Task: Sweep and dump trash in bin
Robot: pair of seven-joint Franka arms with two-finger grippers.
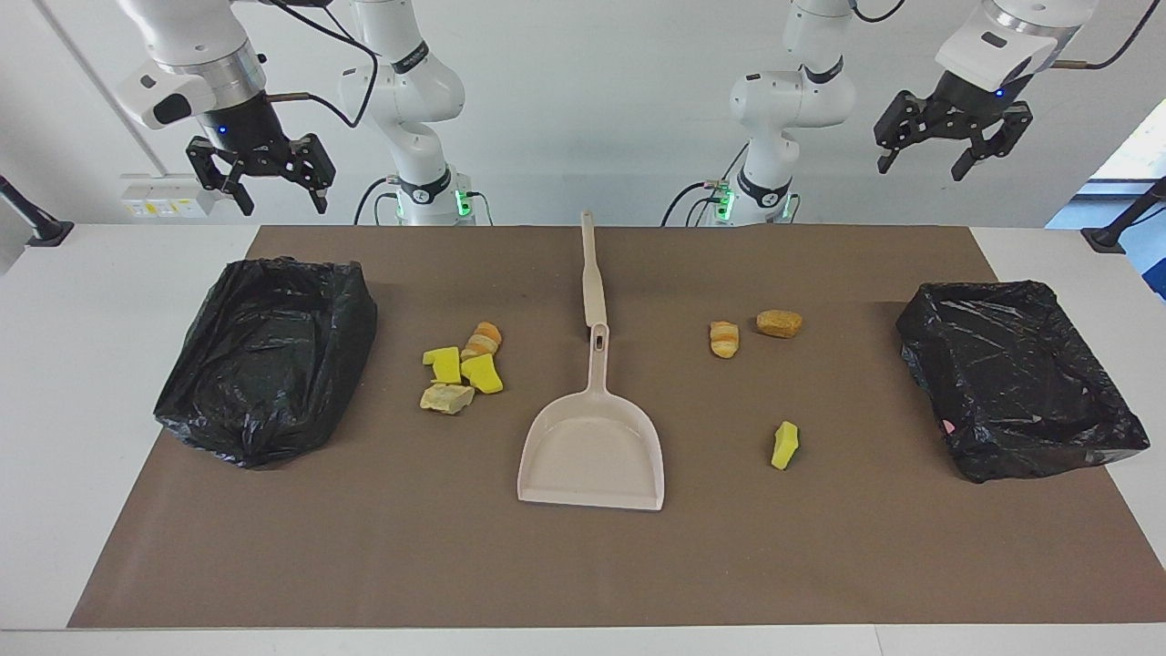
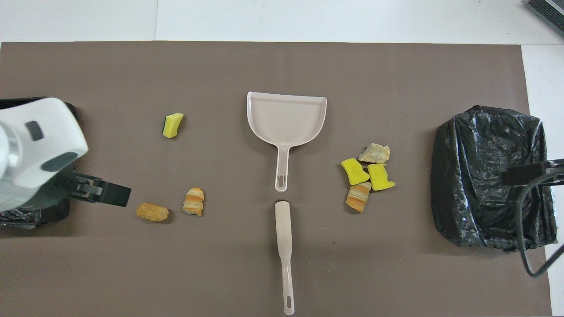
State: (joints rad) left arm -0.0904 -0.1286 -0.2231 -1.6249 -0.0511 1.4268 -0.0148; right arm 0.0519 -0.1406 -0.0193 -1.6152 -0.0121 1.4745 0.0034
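You have the trash in two patches beside the beige plastic dustpan (image 1: 592,446): four yellow sponge and tan bread chunks (image 1: 460,368) toward the right arm's end, three more chunks (image 1: 756,351) toward the left arm's end. Everything lies on a brown paper mat (image 1: 364,547) over a white table (image 1: 55,364), with a black-bagged bin (image 1: 269,355) at each end. Both the right gripper (image 1: 271,187) and the left gripper (image 1: 922,157) hang high with fingers spread, holding nothing.

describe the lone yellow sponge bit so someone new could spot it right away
Start at the beige dustpan in the middle of the brown mat, then look toward the left arm's end of the table. The yellow sponge bit lies there alone, farther from the robots than the two orange-tan bread lumps, and it has a dark green edge.
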